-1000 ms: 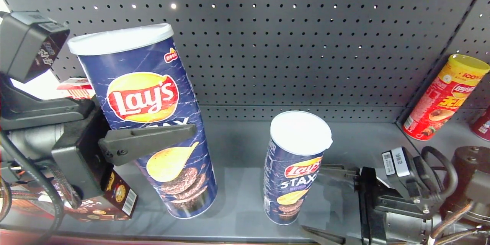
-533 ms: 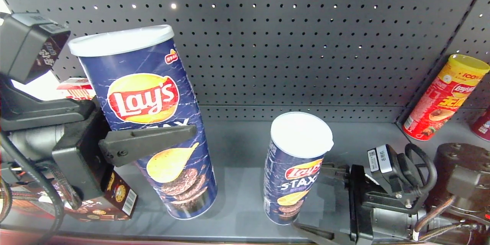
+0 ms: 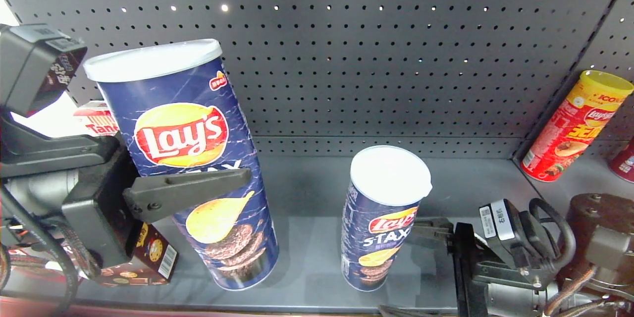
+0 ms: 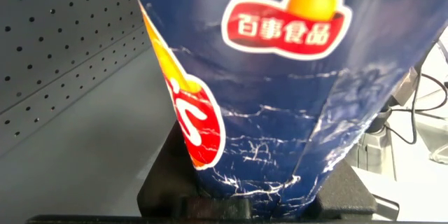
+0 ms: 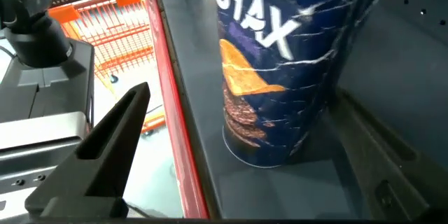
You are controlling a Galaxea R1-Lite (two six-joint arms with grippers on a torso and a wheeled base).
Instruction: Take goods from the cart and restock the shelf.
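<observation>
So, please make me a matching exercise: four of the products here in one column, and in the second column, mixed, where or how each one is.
Column 1
1. tall blue can
2. short blue can
3. red can
4. brown box

Column 2
A. at the far right, with a yellow lid
B. upright on the shelf, beside the open right gripper
C. partly hidden behind the left gripper
D. tilted, clamped in the left gripper

Pairs: 1-D, 2-B, 3-A, 4-C

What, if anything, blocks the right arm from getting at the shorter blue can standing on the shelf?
Likely nothing, so yes: the right pincer is open, its fingers flanking the shorter blue can on the shelf.
</observation>
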